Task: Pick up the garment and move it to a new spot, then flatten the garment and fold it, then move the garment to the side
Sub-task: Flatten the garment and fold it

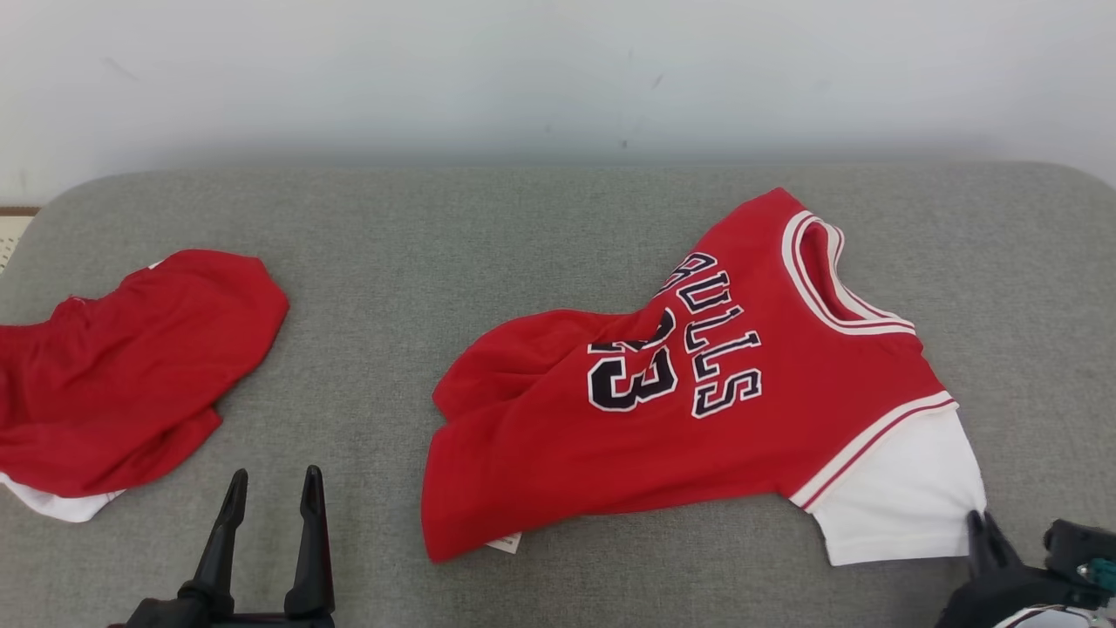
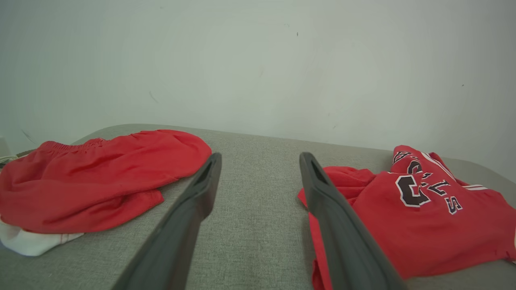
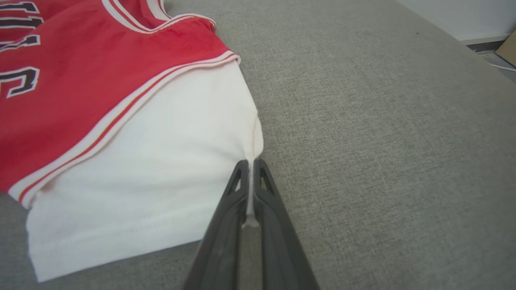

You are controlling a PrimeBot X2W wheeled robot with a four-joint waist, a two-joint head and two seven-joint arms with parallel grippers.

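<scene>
Pinching white sleeve [image 3: 153,161] of jersey [image 1: 697,410], right gripper [image 3: 250,162] closed on it | left gripper [image 1: 273,487] wide open, empty

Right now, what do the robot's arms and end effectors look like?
The left end effector and right end effector each have two long, dark, tapering fingers with cut-outs near the tips. The right wrist is black, with a small teal part.

Jersey [image 1: 697,392] reads "BULLS", "23" (black lettering).
</scene>
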